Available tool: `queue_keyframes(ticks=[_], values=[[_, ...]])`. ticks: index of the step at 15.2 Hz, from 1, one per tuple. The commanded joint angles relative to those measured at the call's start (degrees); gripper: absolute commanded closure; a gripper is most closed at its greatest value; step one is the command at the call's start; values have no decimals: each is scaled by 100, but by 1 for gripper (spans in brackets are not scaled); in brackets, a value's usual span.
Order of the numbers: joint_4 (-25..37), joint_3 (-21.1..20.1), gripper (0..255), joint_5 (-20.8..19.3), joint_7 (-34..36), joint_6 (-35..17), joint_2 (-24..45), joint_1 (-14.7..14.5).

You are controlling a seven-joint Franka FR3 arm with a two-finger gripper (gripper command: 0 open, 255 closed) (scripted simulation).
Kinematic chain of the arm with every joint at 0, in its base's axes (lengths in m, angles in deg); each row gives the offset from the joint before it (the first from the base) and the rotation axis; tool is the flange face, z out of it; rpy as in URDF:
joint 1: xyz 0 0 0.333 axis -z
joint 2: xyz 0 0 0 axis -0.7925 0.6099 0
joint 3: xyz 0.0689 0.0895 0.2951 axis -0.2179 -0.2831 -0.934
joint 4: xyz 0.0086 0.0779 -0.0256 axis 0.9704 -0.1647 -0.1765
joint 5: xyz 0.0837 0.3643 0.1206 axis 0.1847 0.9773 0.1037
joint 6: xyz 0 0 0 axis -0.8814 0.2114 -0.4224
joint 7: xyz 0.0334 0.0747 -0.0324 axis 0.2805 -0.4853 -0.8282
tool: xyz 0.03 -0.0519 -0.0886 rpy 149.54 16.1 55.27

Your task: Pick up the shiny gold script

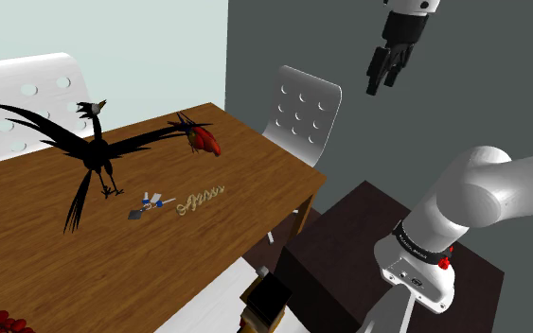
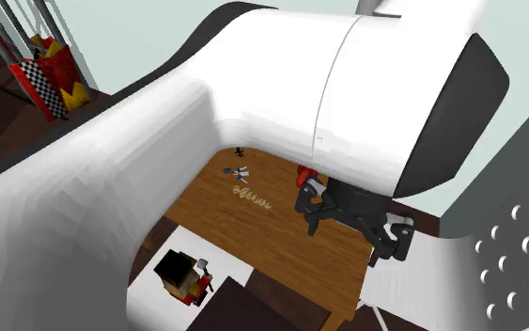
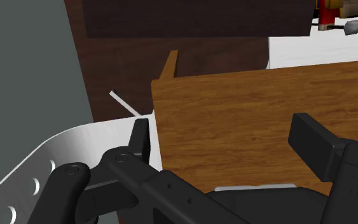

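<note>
Gold lettering, the script point(image 1: 203, 199), lies flat on the wooden table point(image 1: 113, 265), near that table's middle in the shoulder view. We see it just beside a small blue-and-white object point(image 1: 151, 202), in front of a black bird figure point(image 1: 94, 151) with spread wings and a red bird figure point(image 1: 203, 140). We find the black gripper point(image 1: 381, 83) high above a white perforated chair point(image 1: 302, 109) at the table's far end, against a grey wall, well apart from the script. In the second exterior view we see the script point(image 2: 253, 198) on the table beyond the gripper point(image 2: 347, 235). In the wrist view the gripper point(image 3: 225, 133) has its fingers point(image 3: 311, 137) spread apart with nothing between them, above the table corner and the chair back point(image 3: 37, 165)
</note>
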Motion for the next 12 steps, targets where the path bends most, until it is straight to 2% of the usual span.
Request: queue_keyframes(ticks=[1,12], values=[[0,0,0,0,0,0,0,0],[-371,-743,0,153,150,-1980,1414,-522]])
